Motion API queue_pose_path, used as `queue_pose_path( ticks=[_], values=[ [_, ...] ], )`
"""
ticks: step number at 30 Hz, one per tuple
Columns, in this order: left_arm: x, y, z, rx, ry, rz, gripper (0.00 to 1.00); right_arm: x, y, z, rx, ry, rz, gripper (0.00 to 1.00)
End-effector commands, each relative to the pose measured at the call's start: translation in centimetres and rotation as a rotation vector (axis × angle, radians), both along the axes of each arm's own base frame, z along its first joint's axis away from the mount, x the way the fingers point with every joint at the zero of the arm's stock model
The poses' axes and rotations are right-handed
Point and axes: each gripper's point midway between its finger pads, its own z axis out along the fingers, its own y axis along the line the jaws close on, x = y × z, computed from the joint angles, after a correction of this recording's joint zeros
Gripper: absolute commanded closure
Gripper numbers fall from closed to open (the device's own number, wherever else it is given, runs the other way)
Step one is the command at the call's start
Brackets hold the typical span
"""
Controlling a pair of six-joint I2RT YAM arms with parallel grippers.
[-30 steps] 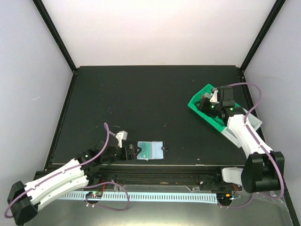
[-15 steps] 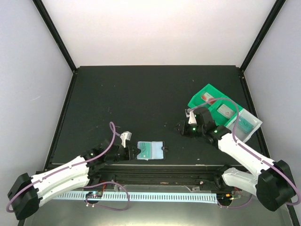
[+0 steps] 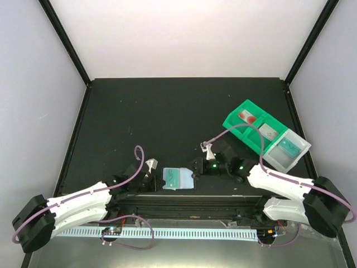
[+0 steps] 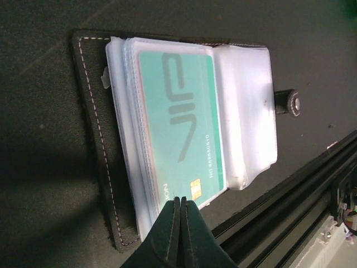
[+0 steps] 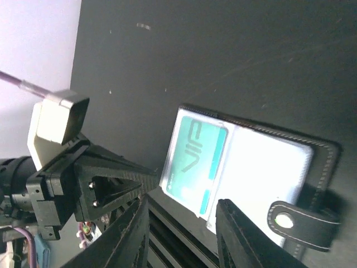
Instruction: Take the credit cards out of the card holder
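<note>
The black card holder (image 3: 186, 178) lies open near the table's front edge, clear pockets up. A teal credit card (image 4: 178, 123) sits in its left pocket (image 5: 198, 159). The right pocket looks pale, and I cannot tell whether it holds a card. My left gripper (image 4: 181, 200) is shut, its tips meeting at the teal card's near short edge with nothing visible between them. My right gripper (image 5: 181, 223) is open just off the holder's other side, beside the snap tab (image 5: 301, 223). From above, the left gripper (image 3: 158, 180) and right gripper (image 3: 195, 166) flank the holder.
A green-and-clear tray (image 3: 234, 127) stands at the right. It holds a card with red marks (image 3: 247, 117), a pale grey card (image 3: 269, 133) and a teal card (image 3: 291, 146). A black rail (image 3: 189, 204) runs along the front edge, close in front of the holder.
My left gripper stayed close beside the holder's left side. The right arm swung from the green tray down and left to the holder's right side, its jaws slightly narrower.
</note>
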Motion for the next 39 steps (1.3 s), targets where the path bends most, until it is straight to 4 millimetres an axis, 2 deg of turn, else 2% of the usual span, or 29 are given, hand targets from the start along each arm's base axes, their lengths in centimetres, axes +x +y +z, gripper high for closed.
queue_pose_path(
  ticks=[1, 6, 12, 30, 39],
  values=[
    [0.7, -0.2, 0.6, 0.015, -0.033, -0.011, 0.98, -0.2, 2.8, 0.4, 0.038, -0.018, 0.021, 0.67],
    [0.7, 0.0, 0.4, 0.033, -0.034, -0.008, 0.99, -1.5, 5.0, -1.3, 0.022, 0.024, 0.071, 0.69],
    [0.6, 0.1, 0.2, 0.031, -0.031, -0.011, 0.98, -2.1, 6.2, -2.7, 0.007, 0.048, 0.101, 0.7],
    [0.2, 0.4, -1.0, 0.046, -0.007, -0.012, 0.99, -2.2, 7.0, -5.7, -0.038, 0.095, 0.11, 0.74],
    [0.1, 0.6, -1.6, 0.076, 0.009, -0.017, 0.99, -1.9, 6.8, -6.9, -0.06, 0.107, 0.083, 0.77]
  ],
)
